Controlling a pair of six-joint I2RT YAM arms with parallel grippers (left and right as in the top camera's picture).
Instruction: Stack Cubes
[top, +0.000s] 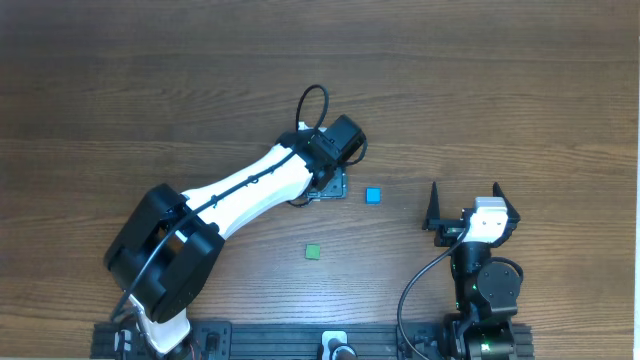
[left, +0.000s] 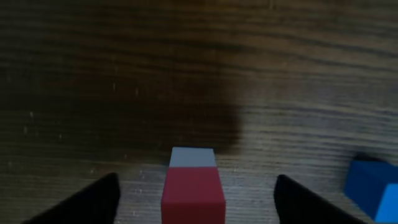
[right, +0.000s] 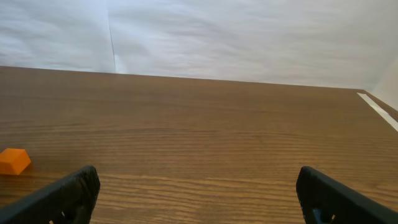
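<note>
Cubes of five colours are on a wooden table (top: 120, 80), the red one resting on a pale grey one. A white wall (right: 249, 37) stands behind the table's far edge.

Left arm (top: 250, 185): white-shelled, extended from its base at the lower left diagonally toward the middle of the table, wrist bent downward. Right arm (top: 485, 280): folded close above its own base at the lower right, gripper pointing up the top view.

Left gripper (left: 196, 178): lowered close to the table, its two dark fingers (left: 93, 199) spread well apart. They straddle the red cube (left: 193, 196) with a clear gap on each side and touch nothing. Right gripper (top: 465, 190): fingers likewise spread wide, nothing between them, aimed across bare wood.

Red cube: centred between the left fingers, on top of a pale grey cube. A pale grey face (left: 193, 157) adjoins its far edge; this is the cube beneath.

Blue cube (top: 373, 195): just beside the left gripper, on the side toward the right arm, apart from the red cube.

Green cube (top: 313, 252): nearer the bases, between the two arms, well apart from the blue cube.

Orange cube (right: 13, 160): at the edge of the right wrist view, off to the side of the right fingers.
</note>
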